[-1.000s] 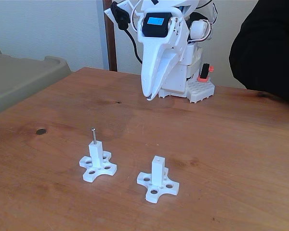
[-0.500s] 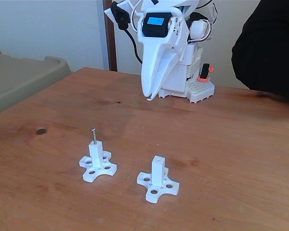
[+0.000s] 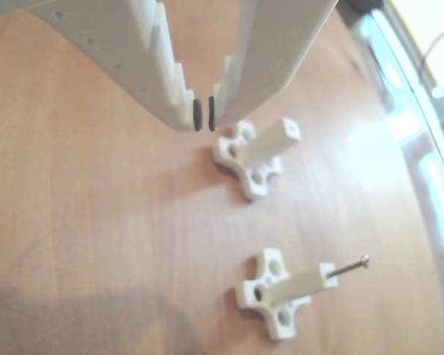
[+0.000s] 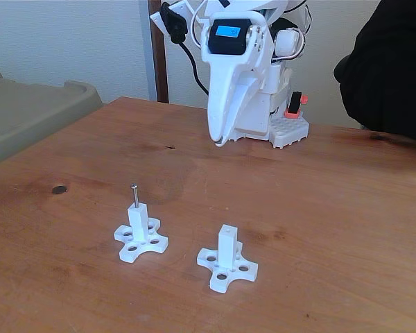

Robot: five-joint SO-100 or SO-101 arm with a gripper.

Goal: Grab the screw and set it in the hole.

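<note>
The thin dark screw (image 4: 134,195) stands upright in the top of the left white post (image 4: 139,236) in the fixed view. In the other view the screw (image 3: 348,267) sticks out of the lower post (image 3: 292,287). The second post (image 4: 227,255) carries nothing, and the hole (image 4: 227,227) is a tiny dark dot on its top face. In the other view this bare post (image 3: 270,140) lies just right of my fingertips. My gripper (image 4: 220,141) hangs above the table's far side, well behind both posts. My gripper (image 3: 204,113) is shut, its black pads nearly touching with nothing between them.
The arm's white base (image 4: 277,125) stands at the far table edge. A person's dark sleeve (image 4: 392,69) is at the upper right. An olive plastic bin (image 4: 28,114) sits beyond the left edge. A dark knot (image 4: 59,189) marks the wooden table (image 4: 347,229).
My gripper has shifted slightly to the right, staying shut. The person's sleeve has moved a little. Screw and posts have not moved.
</note>
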